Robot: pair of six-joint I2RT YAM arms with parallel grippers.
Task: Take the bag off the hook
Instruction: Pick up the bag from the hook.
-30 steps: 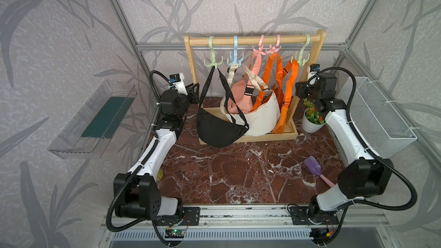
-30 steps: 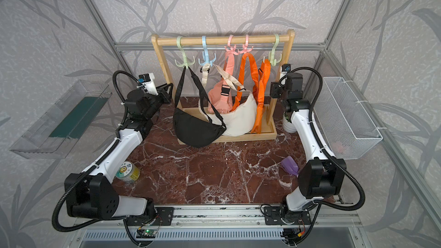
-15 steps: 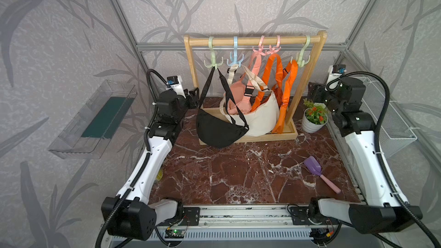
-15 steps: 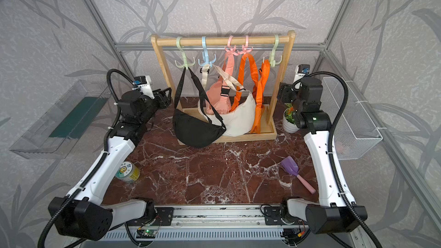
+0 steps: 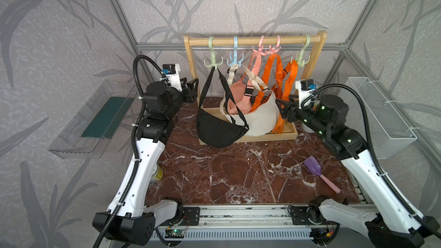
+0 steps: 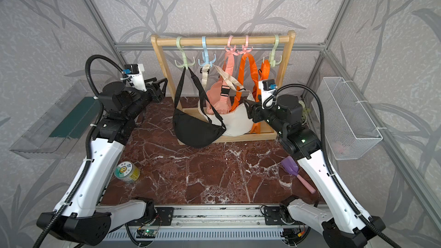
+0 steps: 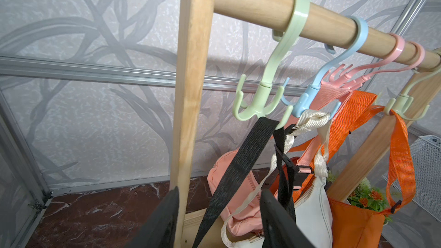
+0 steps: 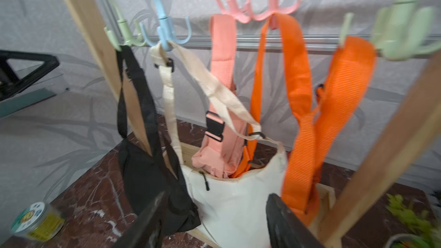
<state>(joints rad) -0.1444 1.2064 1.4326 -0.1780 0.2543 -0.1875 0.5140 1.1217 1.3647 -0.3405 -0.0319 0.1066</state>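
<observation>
Purple scoop (image 5: 312,165) flat on marble tabletop (image 5: 238,175), right side; yellow jar (image 6: 126,172) at left edge; wire basket (image 6: 346,115) on right wall; clear tray (image 6: 35,144) on left wall.

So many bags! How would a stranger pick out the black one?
Find the wooden rack at the back of the table. From the green hook at its end by the left arm hangs the black bag, the only dark one, in front of the cream bag.

Leaf-patterned walls (image 5: 59,32), seemingly marble tabletop (image 5: 238,175)

Bags (image 5: 219,130) are hanging from hooks (image 5: 213,60) on a rack (image 5: 253,40) standing far back on the table (image 5: 238,175); a tin (image 6: 126,171) is lying front-left, a scoop (image 5: 312,167) front-right.
</observation>
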